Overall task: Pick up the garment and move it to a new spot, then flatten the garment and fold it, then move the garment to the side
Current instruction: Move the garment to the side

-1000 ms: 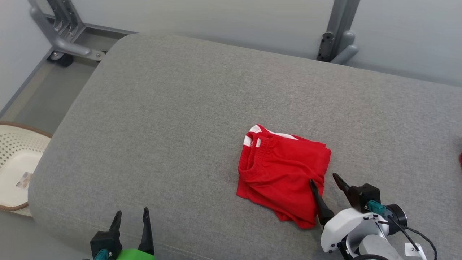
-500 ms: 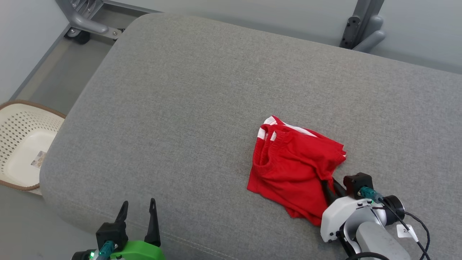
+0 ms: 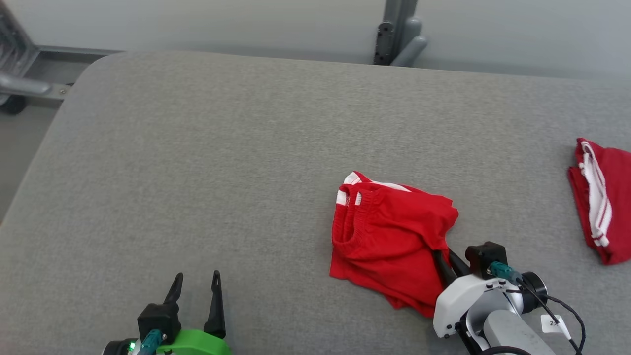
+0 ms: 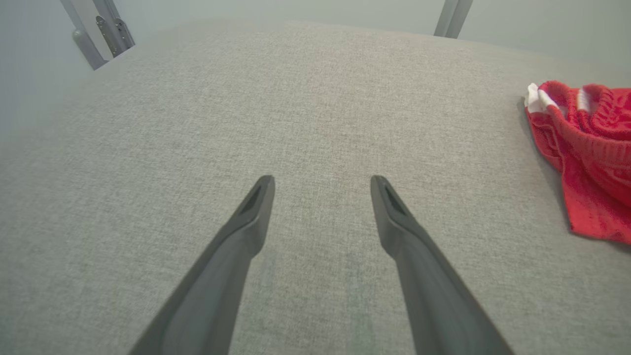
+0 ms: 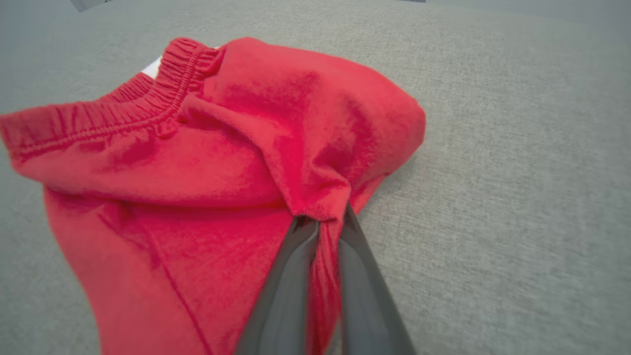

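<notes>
pinching a bunched fold of the red garment, the right gripper sits low and right of centre in the head view, fingers pressed together on the cloth. the left gripper hovers at lower left over the grey cushion, fingers spread wide, holding nothing.

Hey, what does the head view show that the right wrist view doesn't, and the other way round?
Head view: the open left end effector and a second red-and-white garment at the far right. Right wrist view: close up, a bunched fold of cloth pinched between the fingers. Shared: the red shorts, the right end effector shut on them, the grey cushion.
</notes>
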